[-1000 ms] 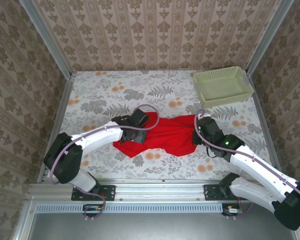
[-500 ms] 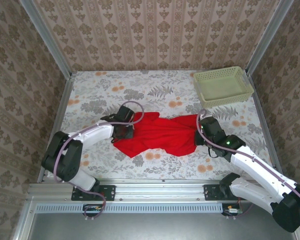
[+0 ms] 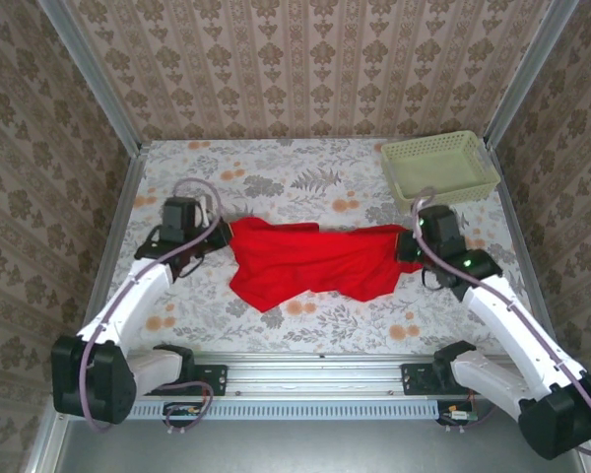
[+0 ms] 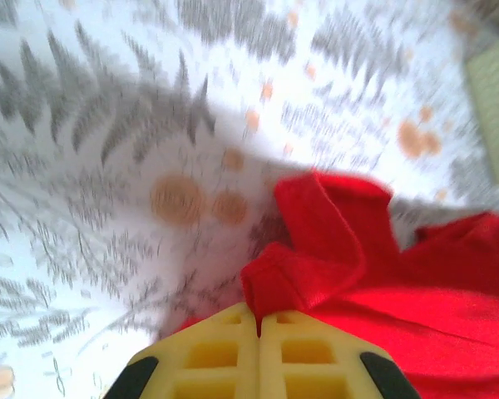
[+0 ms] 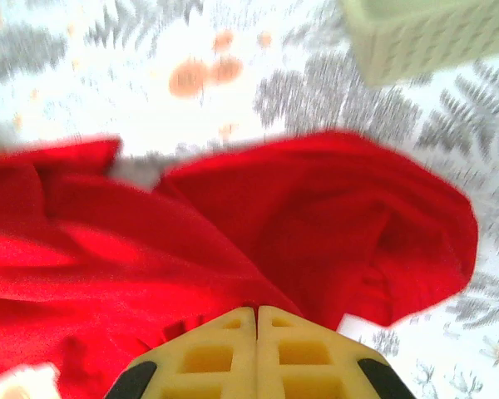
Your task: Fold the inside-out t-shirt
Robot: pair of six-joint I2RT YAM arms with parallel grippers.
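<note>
**Fig.** The inside-out t-shirt [image 3: 310, 261], strung across the centre of the table [image 3: 276, 182]. A fold at its 9 o'clock end is clenched by the left gripper [image 4: 259, 320], cloth at 3 o'clock by the right gripper [image 5: 256, 314]. Either shallow pinch could be pulled free if tension is raised.

My left wrist camera's picture is smeared. The yellow fingers [image 4: 224, 357] of my left gripper [image 4: 259, 320] run off the bottom edge, and the pinched fold of the t-shirt [image 4: 416, 307] vanishes between them. The basket [image 4: 495, 116] is a pale blur cut by the right edge. My right gripper [image 5: 256, 314] is cropped likewise at the bottom; there the t-shirt runs off the left edge and the top edge slices the basket. From above, both sets of fingertips are too small to make out. I cannot tell sleeve from collar in the bunched cloth. The picture's right edge touches the elbow of my right arm [image 3: 502, 305].
</note>
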